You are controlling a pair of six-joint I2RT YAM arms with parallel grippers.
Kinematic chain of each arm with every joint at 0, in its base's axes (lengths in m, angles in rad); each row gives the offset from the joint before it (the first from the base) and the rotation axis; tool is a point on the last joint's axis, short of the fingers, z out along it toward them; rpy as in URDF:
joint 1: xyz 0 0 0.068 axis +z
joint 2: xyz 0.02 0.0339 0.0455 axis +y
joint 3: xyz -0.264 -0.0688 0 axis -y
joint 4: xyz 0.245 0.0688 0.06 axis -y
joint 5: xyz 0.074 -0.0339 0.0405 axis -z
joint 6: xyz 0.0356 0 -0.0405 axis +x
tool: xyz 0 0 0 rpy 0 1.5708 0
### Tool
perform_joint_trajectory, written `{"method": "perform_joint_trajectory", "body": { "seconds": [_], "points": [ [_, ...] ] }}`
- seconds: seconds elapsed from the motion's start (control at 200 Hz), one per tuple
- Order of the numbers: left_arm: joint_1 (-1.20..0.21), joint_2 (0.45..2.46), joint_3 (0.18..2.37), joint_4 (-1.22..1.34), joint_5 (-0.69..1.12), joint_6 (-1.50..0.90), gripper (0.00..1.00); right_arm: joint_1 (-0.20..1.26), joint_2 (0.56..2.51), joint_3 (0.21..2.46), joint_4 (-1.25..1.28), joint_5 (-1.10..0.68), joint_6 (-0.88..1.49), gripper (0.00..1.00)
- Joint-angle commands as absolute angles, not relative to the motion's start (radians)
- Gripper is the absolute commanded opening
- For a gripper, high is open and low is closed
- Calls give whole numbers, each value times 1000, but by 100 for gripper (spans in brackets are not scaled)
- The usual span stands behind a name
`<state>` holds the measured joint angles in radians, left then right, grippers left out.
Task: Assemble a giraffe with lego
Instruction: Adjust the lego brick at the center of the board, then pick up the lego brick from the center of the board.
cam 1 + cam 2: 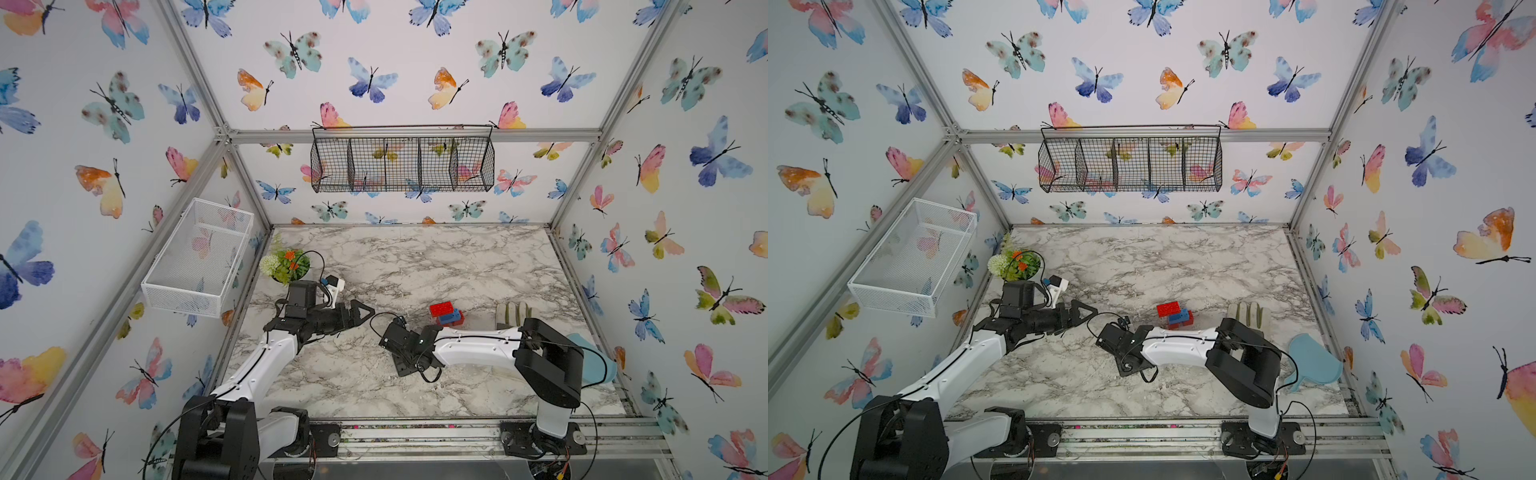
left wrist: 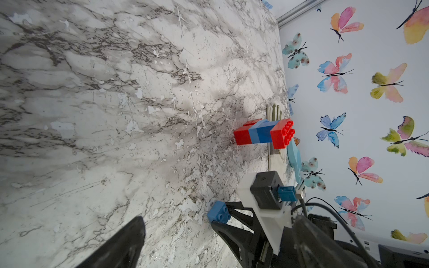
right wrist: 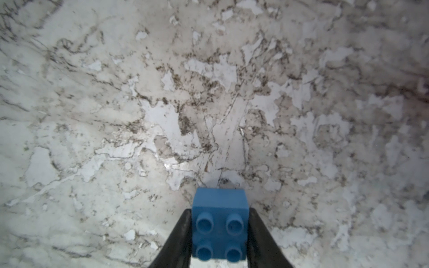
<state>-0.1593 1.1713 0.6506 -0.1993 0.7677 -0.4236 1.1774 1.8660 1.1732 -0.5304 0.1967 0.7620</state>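
A partly built giraffe [image 1: 446, 313] [image 1: 1175, 313] stands mid-table: red bricks at the bottom, blue ones above, a long red brick on top. The left wrist view shows the giraffe [image 2: 262, 134] from the side. My right gripper [image 3: 220, 212] points down at the table and is shut on a small blue square lego brick [image 3: 220, 222] whose studs face its camera. That blue brick [image 2: 219, 214] is at or just above the marble; I cannot tell which. In the top views the right wrist [image 1: 399, 338] hides it. My left gripper [image 1: 363, 311] [image 2: 214, 229] hangs open and empty, left of the right wrist.
A grey-white glove [image 1: 515, 313] lies right of the giraffe, and a light blue scoop [image 1: 1312, 361] leans by the right wall. A potted plant [image 1: 286, 264] stands at the table's left edge. A white wire basket [image 1: 199, 253] and a black one [image 1: 403, 162] hang on the walls.
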Motion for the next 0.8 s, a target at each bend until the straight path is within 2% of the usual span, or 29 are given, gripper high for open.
{"method": "perform_joint_trajectory", "body": {
  "seconds": [0.0,0.41,0.796],
  "points": [
    [-161,1154,643,-195,782,-419,98,1174,1857,1205,-584,231,749,37],
    [-161,1161,643,-196,784,-420,98,1163,1786,1356,-759,285,689,36],
    [-170,1175,643,-195,795,-423,98,950,1713,1490,-890,274,555,34]
  ]
}}
